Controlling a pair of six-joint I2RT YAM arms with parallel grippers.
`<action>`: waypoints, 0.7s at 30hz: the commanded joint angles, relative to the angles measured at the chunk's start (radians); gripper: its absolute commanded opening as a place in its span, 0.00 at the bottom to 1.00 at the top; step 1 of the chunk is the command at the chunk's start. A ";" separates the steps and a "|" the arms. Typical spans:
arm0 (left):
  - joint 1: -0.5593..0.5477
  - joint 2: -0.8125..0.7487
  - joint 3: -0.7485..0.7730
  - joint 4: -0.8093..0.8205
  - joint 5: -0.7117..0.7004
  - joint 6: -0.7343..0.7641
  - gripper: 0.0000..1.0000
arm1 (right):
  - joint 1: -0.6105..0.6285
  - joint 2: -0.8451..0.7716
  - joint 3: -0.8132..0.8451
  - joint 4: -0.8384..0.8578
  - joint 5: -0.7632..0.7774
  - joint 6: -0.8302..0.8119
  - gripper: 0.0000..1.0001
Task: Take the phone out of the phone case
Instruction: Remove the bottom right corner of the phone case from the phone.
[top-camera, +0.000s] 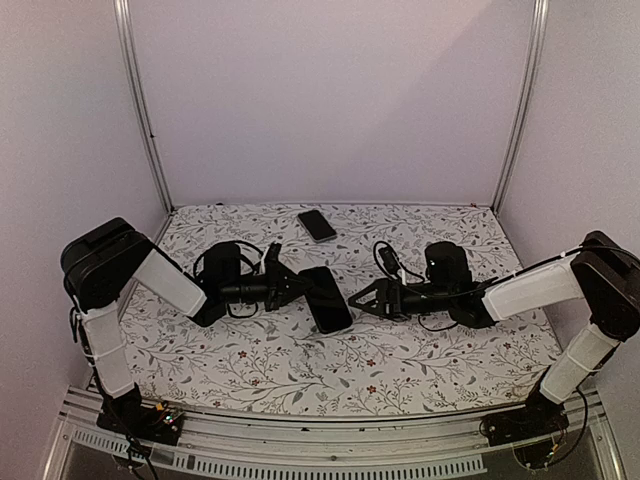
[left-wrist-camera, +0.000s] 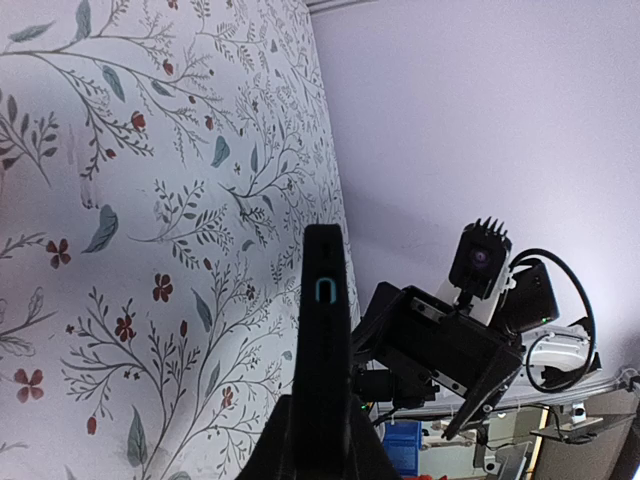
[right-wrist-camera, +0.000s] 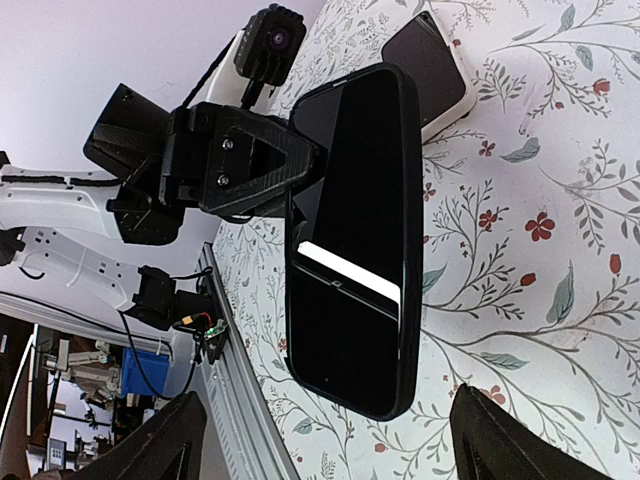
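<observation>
Floral cloth (top-camera: 300, 370) runs from the metal rail (top-camera: 300, 455) behind both wrists to the back wall (top-camera: 330, 100); above it the left gripper (top-camera: 293, 288) pinches a long edge of the black phone case (top-camera: 326, 298), the phone (right-wrist-camera: 350, 190) showing its glossy face to the right gripper (top-camera: 362, 298), whose fingers (right-wrist-camera: 170, 440) stand spread wide, near the case but apart. Beyond the case, farther from both hands, a pale-edged second handset (top-camera: 317, 225) lies flat with bare cloth around it. Smallest, a teal U-shaped mark (left-wrist-camera: 323, 290) sits on the case's narrow side, ahead of the left gripper.
</observation>
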 joint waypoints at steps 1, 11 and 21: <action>0.013 -0.062 0.000 0.137 0.040 -0.037 0.00 | -0.034 -0.025 -0.035 0.178 -0.114 0.089 0.82; 0.013 -0.064 -0.019 0.322 0.043 -0.166 0.00 | -0.036 0.077 -0.070 0.455 -0.212 0.236 0.64; 0.013 -0.066 -0.020 0.398 0.047 -0.223 0.00 | -0.037 0.199 -0.122 0.819 -0.253 0.445 0.42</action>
